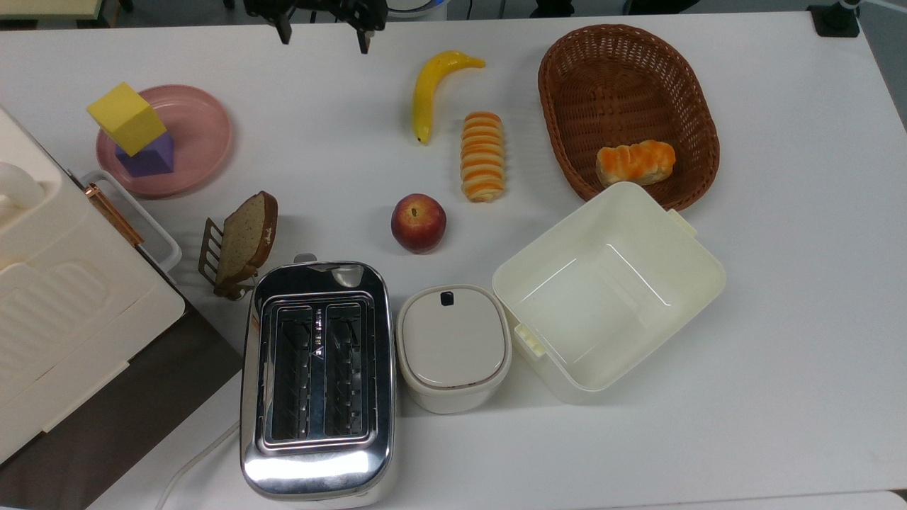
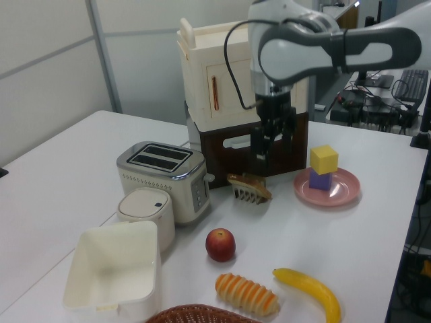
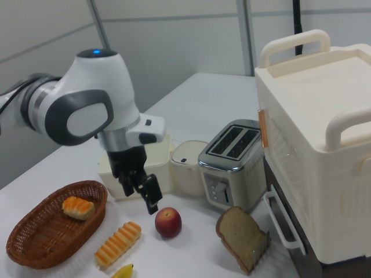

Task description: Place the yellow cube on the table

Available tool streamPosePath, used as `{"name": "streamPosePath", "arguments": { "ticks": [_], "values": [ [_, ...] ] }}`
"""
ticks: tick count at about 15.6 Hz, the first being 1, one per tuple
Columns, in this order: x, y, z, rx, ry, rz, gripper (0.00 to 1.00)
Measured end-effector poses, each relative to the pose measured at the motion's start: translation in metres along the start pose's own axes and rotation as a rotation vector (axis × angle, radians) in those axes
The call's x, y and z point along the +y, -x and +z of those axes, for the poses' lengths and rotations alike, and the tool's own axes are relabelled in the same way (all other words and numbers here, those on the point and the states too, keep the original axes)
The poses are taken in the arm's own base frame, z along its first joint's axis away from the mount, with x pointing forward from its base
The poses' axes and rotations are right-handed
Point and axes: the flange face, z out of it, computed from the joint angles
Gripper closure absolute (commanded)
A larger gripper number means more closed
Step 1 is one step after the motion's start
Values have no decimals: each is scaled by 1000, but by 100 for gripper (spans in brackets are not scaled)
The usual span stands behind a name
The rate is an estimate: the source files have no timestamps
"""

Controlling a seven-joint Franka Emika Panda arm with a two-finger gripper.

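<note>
- The gripper [image 1: 322,32] hangs over the far edge of the table [image 1: 779,354] in the top view, its two fingers [image 1: 283,32] spread wide apart with nothing between them; the jaws are open and empty.
- In the left view the gripper [image 2: 264,147] points down in front of the cream cabinet [image 2: 222,74].
- The yellow cube [image 1: 127,117] lies to the top view's left of the jaws and nearer the camera, well apart from them. It sits tilted on top of the purple cube [image 1: 150,157], which stands on the pink plate [image 1: 202,142].
- In the left view the yellow cube [image 2: 324,159] is to the left view's right of the jaws and lower, apart from the fingers.
- The banana [image 1: 434,85] lies on the table to the top view's right of the jaws, near them; the striped bread roll [image 1: 482,156] sits just beyond it, nearer the camera.
- The slice of bread in its rack [image 2: 248,187] stands just below the jaws in the left view.
- In the right view the gripper [image 3: 145,194] hangs above the apple [image 3: 168,222], to the right view's left of the toaster [image 3: 232,162].
- The wicker basket [image 1: 627,106], holding a bun [image 1: 635,162], and the open cream bin [image 1: 609,283] lie well away to the top view's right of the jaws.
</note>
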Motion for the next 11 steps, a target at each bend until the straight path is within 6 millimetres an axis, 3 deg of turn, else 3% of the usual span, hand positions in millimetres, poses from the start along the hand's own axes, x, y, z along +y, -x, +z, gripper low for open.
{"name": "streamPosePath", "arguments": {
  "ticks": [2, 5, 11],
  "values": [
    [-1, 12, 7, -2, -4, -3, 0],
    [11, 29, -3, 18, -15, 15, 0],
    [13, 37, -14, 49, -20, 15, 0]
  ]
}}
